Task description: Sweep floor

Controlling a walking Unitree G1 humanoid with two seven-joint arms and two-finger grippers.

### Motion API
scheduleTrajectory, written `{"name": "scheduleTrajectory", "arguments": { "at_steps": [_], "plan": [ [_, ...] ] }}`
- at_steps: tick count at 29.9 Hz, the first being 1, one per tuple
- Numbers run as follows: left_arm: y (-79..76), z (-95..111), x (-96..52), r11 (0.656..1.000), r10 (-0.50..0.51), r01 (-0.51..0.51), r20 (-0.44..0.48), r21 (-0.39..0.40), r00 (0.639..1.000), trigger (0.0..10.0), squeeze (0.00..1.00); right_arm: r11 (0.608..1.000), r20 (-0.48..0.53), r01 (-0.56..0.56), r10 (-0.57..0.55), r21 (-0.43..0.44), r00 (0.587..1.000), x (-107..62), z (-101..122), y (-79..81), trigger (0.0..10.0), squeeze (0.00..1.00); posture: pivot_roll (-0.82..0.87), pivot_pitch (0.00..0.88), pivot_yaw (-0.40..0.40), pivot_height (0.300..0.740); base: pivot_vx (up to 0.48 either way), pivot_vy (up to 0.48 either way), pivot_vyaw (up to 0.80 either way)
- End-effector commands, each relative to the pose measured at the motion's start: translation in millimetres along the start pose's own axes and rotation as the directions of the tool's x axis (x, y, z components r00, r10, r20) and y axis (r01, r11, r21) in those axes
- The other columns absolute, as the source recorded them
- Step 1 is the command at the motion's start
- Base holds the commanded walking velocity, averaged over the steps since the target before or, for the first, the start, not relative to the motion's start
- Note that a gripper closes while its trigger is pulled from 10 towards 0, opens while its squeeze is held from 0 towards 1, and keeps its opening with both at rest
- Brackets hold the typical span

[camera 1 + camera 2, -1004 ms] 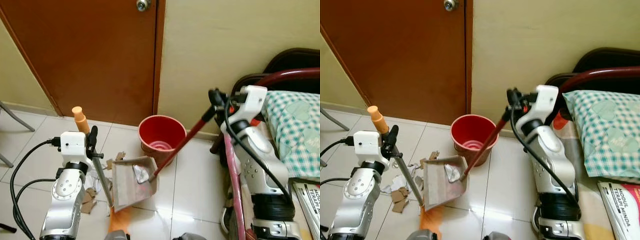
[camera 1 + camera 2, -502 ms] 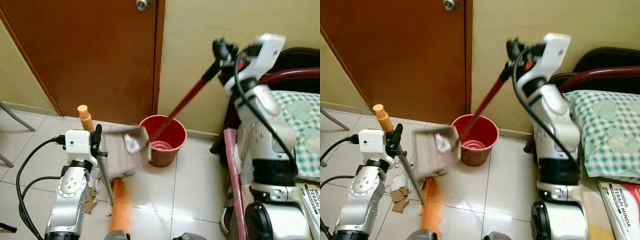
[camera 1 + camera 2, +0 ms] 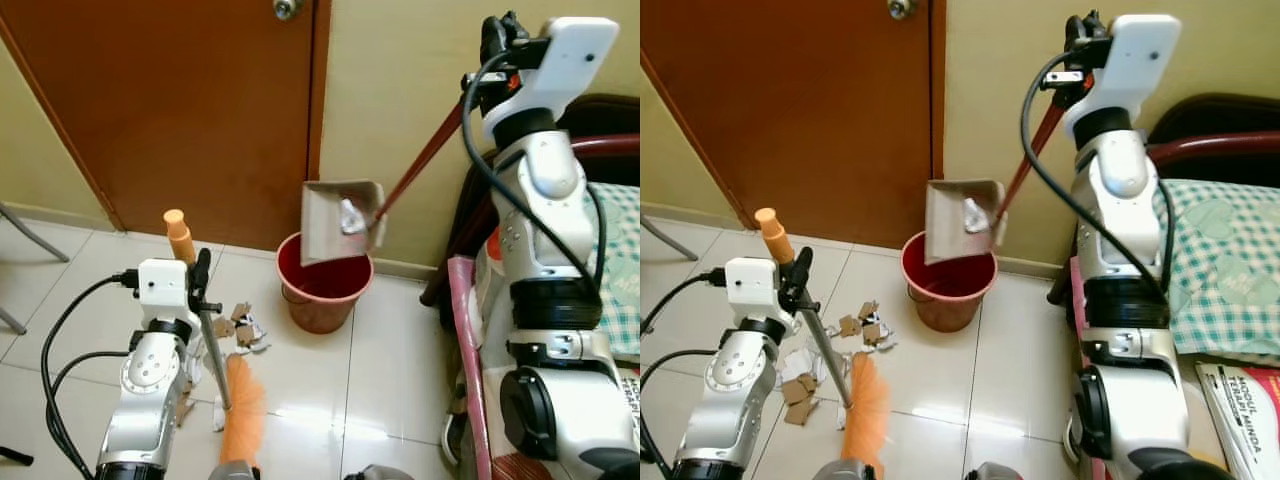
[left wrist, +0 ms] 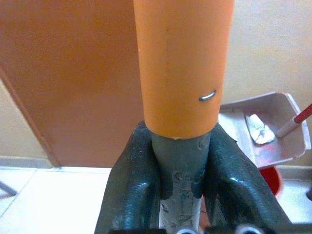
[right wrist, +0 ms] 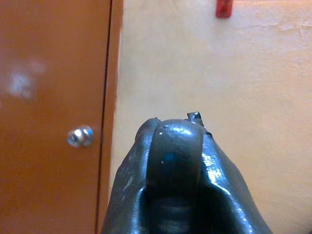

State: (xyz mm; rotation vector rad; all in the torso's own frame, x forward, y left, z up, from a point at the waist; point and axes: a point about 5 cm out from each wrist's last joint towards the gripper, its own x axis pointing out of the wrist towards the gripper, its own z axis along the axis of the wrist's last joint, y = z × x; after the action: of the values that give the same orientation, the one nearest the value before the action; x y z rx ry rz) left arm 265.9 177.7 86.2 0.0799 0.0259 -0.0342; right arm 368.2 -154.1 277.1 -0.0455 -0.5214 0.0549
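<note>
- Holding the dustpan [image 3: 338, 220] raised and tilted above the red bucket [image 3: 325, 292], the right tool [image 3: 492, 42] is clenched on its long red handle [image 3: 425, 160], high against the yellow wall.
- A crumpled scrap [image 3: 350, 215] lies inside the pan.
- The left tool [image 4: 178, 161] grips the broom's grey shaft [image 3: 212, 350] below its orange end [image 3: 179, 234]; the orange bristles [image 3: 243, 415] rest on the tiled floor [image 3: 350, 400].
- Cardboard bits [image 3: 238, 326] lie left of the bucket, near the brown door [image 3: 190, 100].
</note>
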Motion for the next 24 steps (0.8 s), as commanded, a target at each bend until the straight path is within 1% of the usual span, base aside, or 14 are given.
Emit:
{"name": "scheduleTrajectory", "arguments": {
  "at_steps": [1, 2, 4, 6, 7, 9, 10, 12, 13, 16, 17, 18, 19, 24],
  "plan": [
    [-2.9, -1.8, -1.5, 1.000, -0.007, 0.007, -0.011, 0.015, 1.000, 10.0, 0.00, 0.997, 0.109, -0.031, 0.038, -0.068, 0.993, 5.0, 14.2, 18.1, 10.0, 0.00, 0.00, 0.054, -0.031, 0.740, 0.000, 0.000, 0.00],
    [-2.9, -1.8, -1.5, 1.000, -0.007, 0.007, -0.011, 0.015, 1.000, 10.0, 0.00, 0.997, 0.109, -0.031, 0.038, -0.068, 0.993, 5.0, 14.2, 18.1, 10.0, 0.00, 0.00, 0.054, -0.031, 0.740, 0.000, 0.000, 0.00],
    [-3.9, -0.5, -0.4, 1.000, -0.009, 0.009, -0.007, 0.015, 1.000, 10.0, 0.00, 0.989, 0.123, -0.083, 0.098, -0.123, 0.987, 1.4, 10.1, 35.9, 10.0, 0.00, 0.00, 0.053, -0.031, 0.740, 0.000, 0.000, 0.00],
    [-3.4, -0.1, 0.8, 1.000, -0.007, 0.008, -0.005, 0.015, 1.000, 10.0, 0.00, 0.973, 0.127, -0.164, 0.186, -0.162, 0.974, -5.1, 5.0, 54.5, 10.0, 0.00, 0.01, 0.053, -0.033, 0.740, 0.000, 0.000, 0.00],
    [-2.8, 0.0, 1.4, 1.000, -0.006, 0.006, -0.005, 0.015, 1.000, 10.0, 0.00, 0.955, 0.123, -0.231, 0.256, -0.185, 0.959, -10.9, 0.2, 67.4, 10.0, 0.00, 0.01, 0.054, -0.035, 0.740, 0.000, 0.000, 0.00],
    [-2.9, 0.0, 1.4, 1.000, -0.005, 0.006, -0.005, 0.015, 1.000, 10.0, 0.00, 0.949, 0.123, -0.248, 0.274, -0.193, 0.954, -12.5, -1.6, 70.7, 10.0, 0.00, 0.01, 0.054, -0.036, 0.740, 0.000, 0.000, 0.00],
    [-2.8, -0.3, 1.0, 1.000, -0.003, 0.003, -0.005, 0.016, 1.000, 10.0, 0.00, 0.893, 0.097, -0.373, 0.407, -0.253, 0.908, -26.9, -14.0, 89.7, 10.0, 0.00, 0.01, 0.056, -0.039, 0.740, 0.000, 0.000, 0.00],
    [-3.0, -0.6, 0.6, 1.000, -0.002, 0.002, -0.006, 0.016, 1.000, 10.0, 0.00, 0.845, 0.074, -0.454, 0.491, -0.281, 0.868, -38.5, -23.0, 100.8, 10.0, 0.00, 0.01, 0.057, -0.040, 0.740, 0.000, 0.000, 0.00],
    [-3.4, -0.9, 0.3, 1.000, -0.002, 0.002, -0.008, 0.014, 1.000, 10.0, 0.00, 0.803, 0.042, -0.519, 0.553, -0.294, 0.832, -48.8, -31.9, 108.3, 10.0, 0.00, 0.00, 0.058, -0.042, 0.740, 0.000, 0.000, 0.00],
    [-5.1, -1.7, -0.2, 1.000, -0.005, 0.005, -0.010, 0.009, 1.000, 10.0, 0.00, 0.738, 0.009, -0.596, 0.631, -0.317, 0.776, -63.9, -42.0, 115.7, 10.0, 0.00, 0.00, 0.058, -0.042, 0.740, 0.000, 0.000, 0.00],
    [-5.1, -1.7, -0.2, 1.000, -0.005, 0.005, -0.010, 0.009, 1.000, 10.0, 0.00, 0.738, 0.009, -0.596, 0.631, -0.317, 0.776, -63.9, -42.0, 115.7, 10.0, 0.00, 0.00, 0.058, -0.042, 0.740, 0.000, 0.000, 0.00],
    [-6.4, -2.0, -0.2, 1.000, -0.009, 0.009, -0.011, 0.008, 1.000, 10.0, 0.00, 0.706, 0.004, -0.610, 0.655, -0.360, 0.756, -68.4, -44.3, 117.0, 10.0, 0.00, 0.00, 0.058, -0.042, 0.740, 0.000, 0.000, 0.00],
    [-7.2, -2.2, 0.0, 1.000, -0.013, 0.013, -0.011, 0.007, 1.000, 10.0, 0.00, 0.696, 0.006, -0.610, 0.661, -0.378, 0.750, -70.4, -45.4, 116.9, 10.0, 0.00, 0.00, 0.058, -0.042, 0.740, 0.000, 0.000, 0.00],
    [-7.2, -1.8, 1.4, 1.000, -0.014, 0.014, -0.011, 0.007, 1.000, 10.0, 0.00, 0.708, 0.031, -0.589, 0.649, -0.389, 0.760, -68.2, -42.5, 114.9, 10.0, 0.00, -0.01, 0.059, -0.040, 0.740, 0.000, 0.000, 0.00]
  ]
}}
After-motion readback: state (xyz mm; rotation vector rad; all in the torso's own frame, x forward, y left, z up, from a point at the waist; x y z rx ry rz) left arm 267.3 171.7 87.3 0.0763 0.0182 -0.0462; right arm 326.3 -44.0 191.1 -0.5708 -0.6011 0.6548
